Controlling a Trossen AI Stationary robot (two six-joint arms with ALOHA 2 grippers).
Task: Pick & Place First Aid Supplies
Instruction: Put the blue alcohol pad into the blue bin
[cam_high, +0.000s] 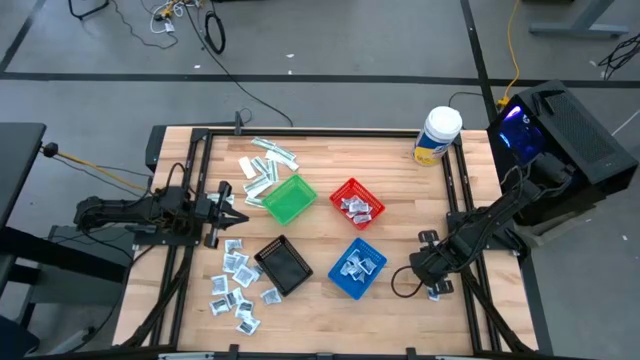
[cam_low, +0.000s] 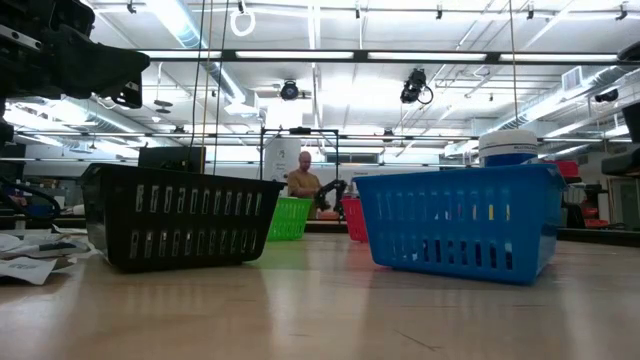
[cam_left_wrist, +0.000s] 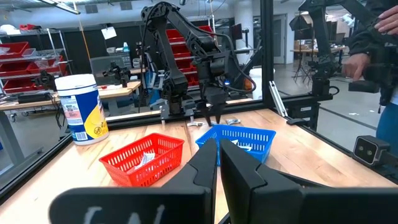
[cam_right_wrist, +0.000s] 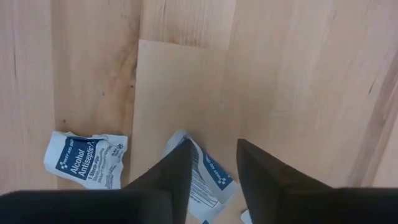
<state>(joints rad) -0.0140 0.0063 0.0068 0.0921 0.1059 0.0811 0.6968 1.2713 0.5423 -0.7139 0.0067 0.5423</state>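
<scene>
Right end effector (cam_right_wrist: 211, 174) points straight down, fingers straddling a sachet (cam_right_wrist: 202, 180), still apart.

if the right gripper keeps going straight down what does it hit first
Most likely the antiseptic packet lying between the right gripper fingers, then the table; the gap above the packet is hard to judge.

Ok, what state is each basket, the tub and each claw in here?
green basket: empty
black basket: empty
red basket: holds packets
blue basket: holds packets
tub: upright, lid on
left claw: shut, holding nothing
right claw: open, astride a packet on the table
</scene>
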